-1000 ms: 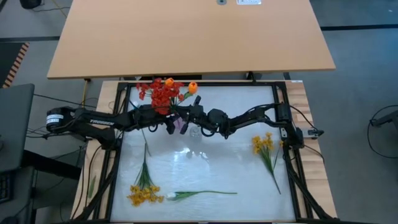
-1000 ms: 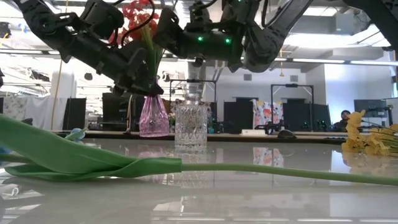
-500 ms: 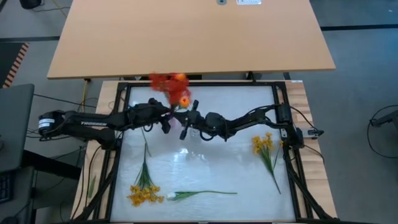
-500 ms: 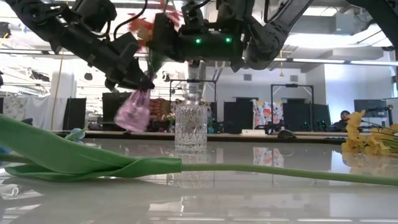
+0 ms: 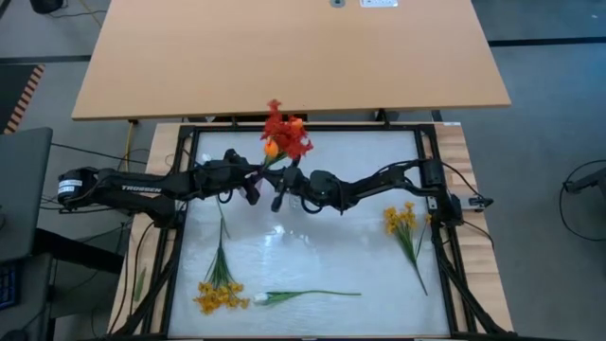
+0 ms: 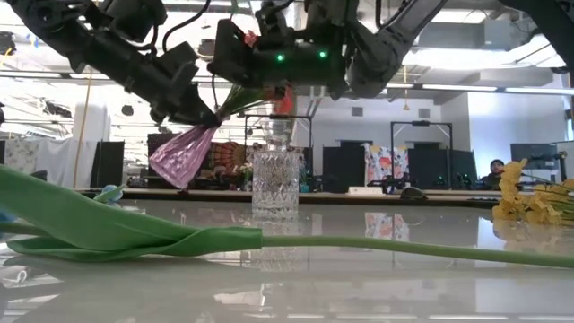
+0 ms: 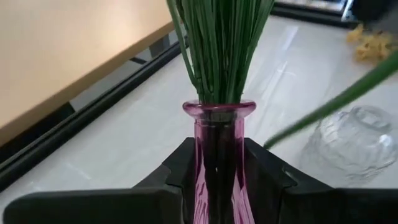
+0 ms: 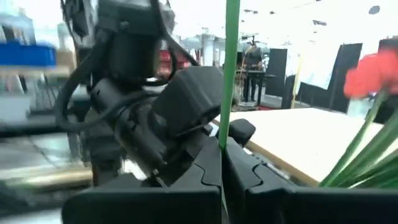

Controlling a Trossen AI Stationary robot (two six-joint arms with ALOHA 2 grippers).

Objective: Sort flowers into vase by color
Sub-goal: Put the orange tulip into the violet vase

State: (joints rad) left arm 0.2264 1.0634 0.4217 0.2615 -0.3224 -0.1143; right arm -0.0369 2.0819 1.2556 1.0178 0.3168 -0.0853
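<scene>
A pink glass vase with a bunch of green stems and red and orange flower heads is off the table and tilted. My left gripper is shut on it. My right gripper, just to its right, is shut on a single green stem. A clear cut-glass vase stands upright on the table behind. Two yellow bunches and a white tulip lie flat on the table. My left gripper pinches the pink vase's neck just below its flared rim, one finger on each side. The vase is lifted clear of the table and tilted, its base down toward the table's left and the stems fanning out of its mouth. My right gripper pinches one thin green stem between its shut fingers. The stem crosses the fingers and runs straight on past them. Its flower head does not show in the wrist view.
The white tulip's broad leaf and long stem lie across the near part of the table. The black frame edges the glossy white surface. A wooden table stands beyond the far edge.
My left gripper has lifted the pink vase off the table and tipped it: the base has swung out toward the table's left and the flower heads have swung toward the right and far side. My right gripper has stayed shut on its stem close by.
</scene>
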